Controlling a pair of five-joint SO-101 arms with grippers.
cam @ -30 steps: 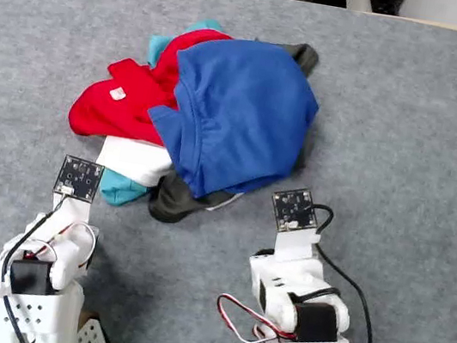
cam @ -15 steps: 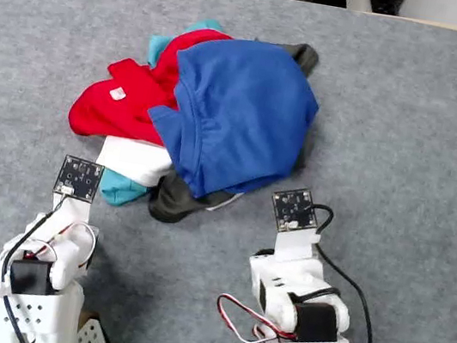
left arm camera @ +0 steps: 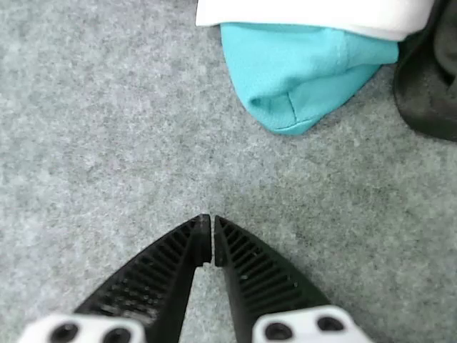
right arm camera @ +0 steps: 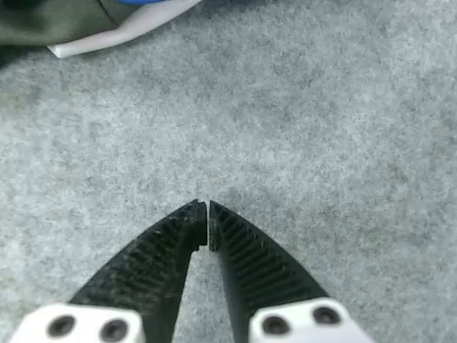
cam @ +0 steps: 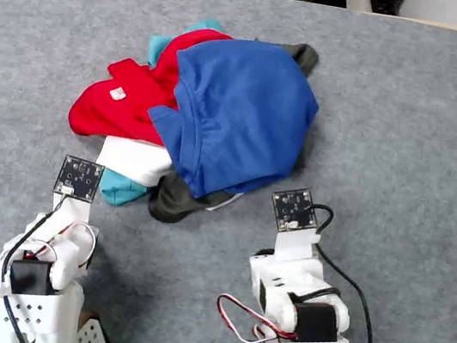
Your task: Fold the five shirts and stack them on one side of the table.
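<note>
Left pincer (left arm camera: 213, 218), right pincer (right arm camera: 208, 206): both closed.

High view overlooks the table (cam: 444, 127) — wrist views, close above it, catch the shirts (cam: 238, 112)

High view: the blue shirt (cam: 242, 113) covers most of the dark shirt (cam: 174, 199). The teal shirt (cam: 121, 190) is exposed at two corners, the remainder buried. The white shirt (cam: 133, 159) lies partly under the red shirt (cam: 113, 105). Left wrist view: picture edges cut off the white and dark shirts.
</note>
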